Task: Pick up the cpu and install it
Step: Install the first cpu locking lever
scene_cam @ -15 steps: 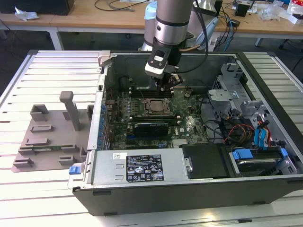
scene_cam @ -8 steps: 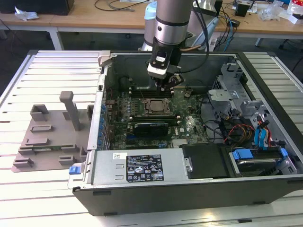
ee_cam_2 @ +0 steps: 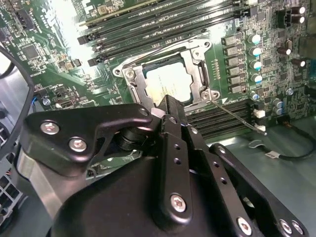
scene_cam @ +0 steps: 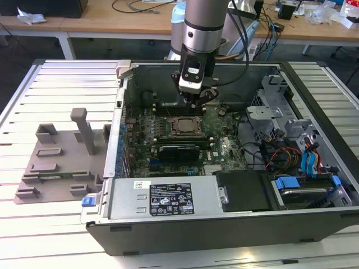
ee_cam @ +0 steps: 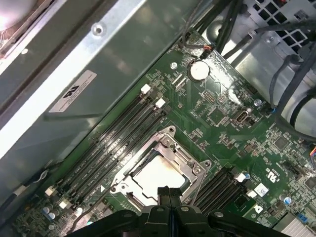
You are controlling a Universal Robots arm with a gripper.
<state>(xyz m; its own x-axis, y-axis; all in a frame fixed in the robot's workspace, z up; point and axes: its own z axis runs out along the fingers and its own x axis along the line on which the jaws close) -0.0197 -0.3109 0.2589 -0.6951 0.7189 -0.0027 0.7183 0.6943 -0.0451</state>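
Black pincer [ee_cam: 168,191], pinched shut and empty, hangs directly above the silvery square cpu [ee_cam: 157,174] lying flat in its steel-framed socket [ee_cam: 195,170], apparently placed.

In the exterior view, an open computer case [scene_cam: 224,232] is lying on a slatted metal table [scene_cam: 61,84]. A grey plastic tray [scene_cam: 56,162] is resting on the table at nine o'clock from the case, just beside its wall. Inside, a green motherboard [scene_cam: 224,148] is lying flat. A labelled power supply [scene_cam: 168,199] is sitting at six o'clock from it, and blue cables [scene_cam: 307,162] are trailing at three o'clock. A wooden desk [scene_cam: 112,22] is standing at twelve o'clock, beyond the table. In the first wrist view, a coin battery [ee_cam: 199,70] and long memory slots [ee_cam: 113,143] are sitting on the board.
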